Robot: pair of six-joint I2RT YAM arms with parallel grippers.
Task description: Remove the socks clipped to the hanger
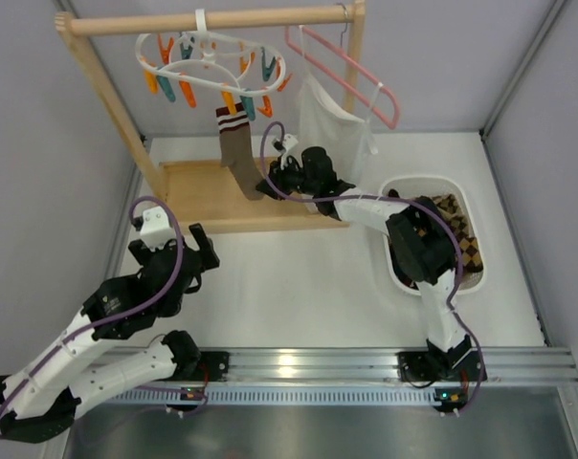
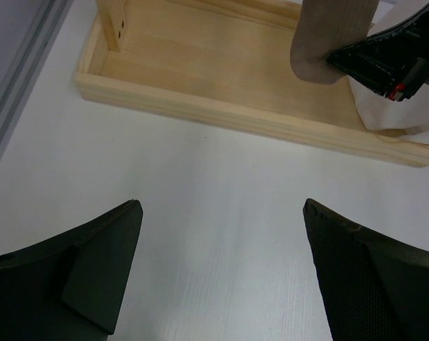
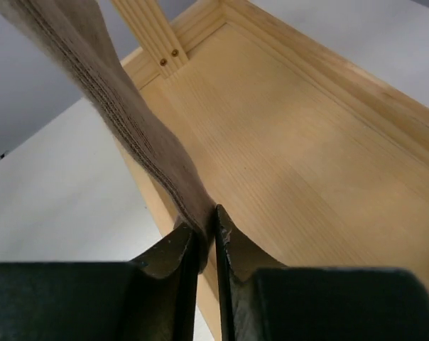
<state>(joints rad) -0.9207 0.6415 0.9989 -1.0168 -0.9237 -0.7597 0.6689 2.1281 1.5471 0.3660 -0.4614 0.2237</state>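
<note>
My right gripper (image 3: pixel 206 220) pinches the toe of the last brown sock (image 3: pixel 129 121), clipped above it to the white oval plastic hanger (image 1: pixel 212 62). Checkered socks (image 1: pixel 461 244) already lie to the right of it in the white tub (image 1: pixel 394 186). My left gripper (image 2: pixel 221 206) is spread and moving.

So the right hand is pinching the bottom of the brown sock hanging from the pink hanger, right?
No: the right hand is pinching the bottom of the brown sock, but it hangs from the white clothespin hanger, not the pink hanger. The top external view shows this.
</note>
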